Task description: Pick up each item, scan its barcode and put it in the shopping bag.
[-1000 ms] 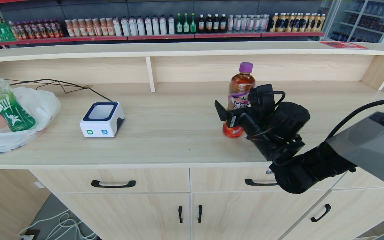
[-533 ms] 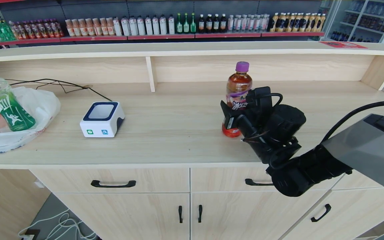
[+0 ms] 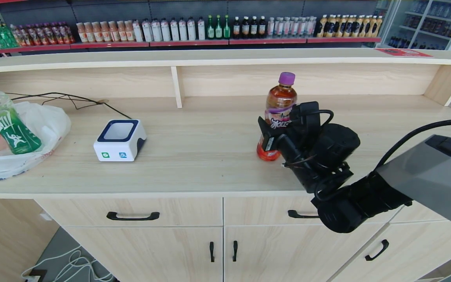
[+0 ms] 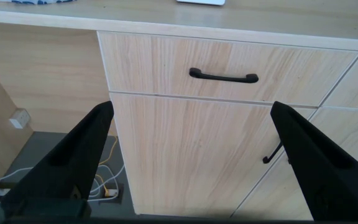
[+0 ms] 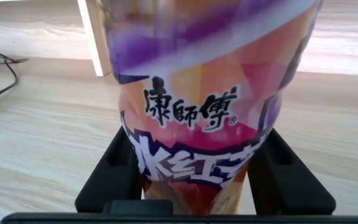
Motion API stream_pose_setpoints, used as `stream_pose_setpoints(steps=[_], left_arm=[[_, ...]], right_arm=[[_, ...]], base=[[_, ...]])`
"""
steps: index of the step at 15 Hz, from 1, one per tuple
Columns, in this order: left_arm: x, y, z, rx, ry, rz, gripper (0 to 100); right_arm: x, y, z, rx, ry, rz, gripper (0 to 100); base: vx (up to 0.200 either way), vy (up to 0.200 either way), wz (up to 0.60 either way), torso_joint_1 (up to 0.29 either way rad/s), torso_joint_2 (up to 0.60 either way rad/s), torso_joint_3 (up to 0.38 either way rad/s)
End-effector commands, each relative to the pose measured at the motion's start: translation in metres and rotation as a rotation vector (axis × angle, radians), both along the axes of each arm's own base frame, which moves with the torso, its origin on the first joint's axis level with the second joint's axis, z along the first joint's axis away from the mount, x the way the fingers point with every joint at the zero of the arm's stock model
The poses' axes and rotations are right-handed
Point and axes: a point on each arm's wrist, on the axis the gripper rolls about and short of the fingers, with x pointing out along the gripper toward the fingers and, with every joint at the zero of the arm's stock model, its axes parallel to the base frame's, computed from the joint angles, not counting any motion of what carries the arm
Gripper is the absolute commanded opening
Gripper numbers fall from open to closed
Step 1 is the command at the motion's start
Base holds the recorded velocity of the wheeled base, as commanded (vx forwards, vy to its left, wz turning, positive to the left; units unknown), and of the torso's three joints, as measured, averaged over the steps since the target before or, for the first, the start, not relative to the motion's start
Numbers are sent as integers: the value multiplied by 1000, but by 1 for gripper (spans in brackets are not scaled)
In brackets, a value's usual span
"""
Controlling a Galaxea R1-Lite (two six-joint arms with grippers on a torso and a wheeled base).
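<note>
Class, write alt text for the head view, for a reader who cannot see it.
The right gripper clasps a purple-capped bottle at a wooden counter. Further left sits a white scanner, then a shopping bag holding a green bottle.

A shop, likely a convenience store: drink-lined shelves [image 3: 186,42] behind a checkout counter [image 3: 210,172] with scanner [image 3: 119,140].

Right gripper [image 3: 277,131], arm stretched forward, seems clamped on the bottle [image 3: 281,98]; left gripper [image 4: 191,112] hangs low, jaws spread.

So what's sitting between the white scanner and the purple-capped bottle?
Nothing. The head view shows bare countertop all the way from the scanner to the bottle, which the right pincer grips.
</note>
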Motion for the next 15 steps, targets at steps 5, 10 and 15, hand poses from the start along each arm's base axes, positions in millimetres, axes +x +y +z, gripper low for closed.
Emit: stream_pose_setpoints(steps=[5, 10, 15], left_arm=[[0, 0, 0, 1, 0, 0, 100], [0, 0, 0, -1, 0, 0, 100], [0, 0, 0, -1, 0, 0, 100]], right_arm=[[-13, -6, 19, 21, -39, 7, 0], [-56, -1, 47, 48, -79, 82, 0], [-107, -13, 62, 76, -114, 145, 0]], base=[[0, 0, 0, 0, 0, 0], [0, 0, 0, 0, 0, 0], [0, 0, 0, 0, 0, 0]])
